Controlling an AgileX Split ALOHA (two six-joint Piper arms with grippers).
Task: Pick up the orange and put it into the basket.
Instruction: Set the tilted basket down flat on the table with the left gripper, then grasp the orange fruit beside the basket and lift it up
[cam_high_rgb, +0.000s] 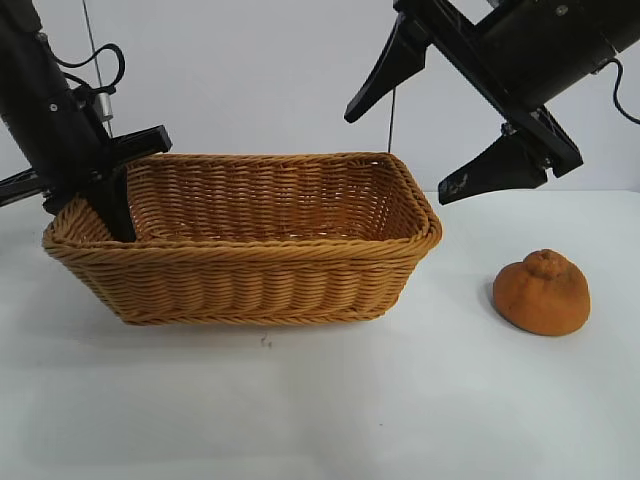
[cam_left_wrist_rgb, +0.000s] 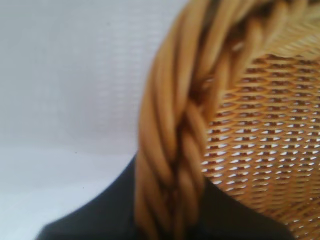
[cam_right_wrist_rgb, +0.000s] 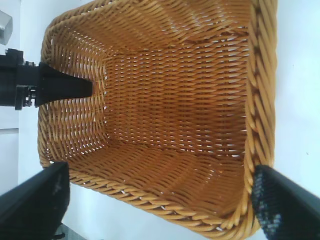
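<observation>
The white table (cam_high_rgb: 330, 400) is taking up most of the exterior view; the wicker basket (cam_high_rgb: 250, 275) is sitting on it left of centre, rectangular, sloping woven sides, braided rim, nothing lying inside it in the right wrist view; my two arms are coming in from above, one at each side.

My left gripper (cam_high_rgb: 112, 195) is pointing steeply down at the basket's left end; one finger is reaching down inside the end wall, the other is staying outside it; my fingers are nearly closed and pinching the braided rim (cam_left_wrist_rgb: 172, 165) between them; the left wrist view is showing that rim curving up over my dark fingers (cam_left_wrist_rgb: 100, 210), with the woven wall beyond it.

My right gripper (cam_high_rgb: 445, 125) is hanging in the air above the basket's right end, tilted down toward it; my fingers are spread wide and holding nothing; both black fingertips are framing the basket's interior in the right wrist view, and my left gripper (cam_right_wrist_rgb: 65, 87) is showing there at the far end wall.

The orange (cam_high_rgb: 541, 292) is sitting on the table to the right of the basket, apart from it, outside it, knobbly bump facing up; it is lying below my right gripper and slightly to its right, with clear air between; nothing is touching it.
</observation>
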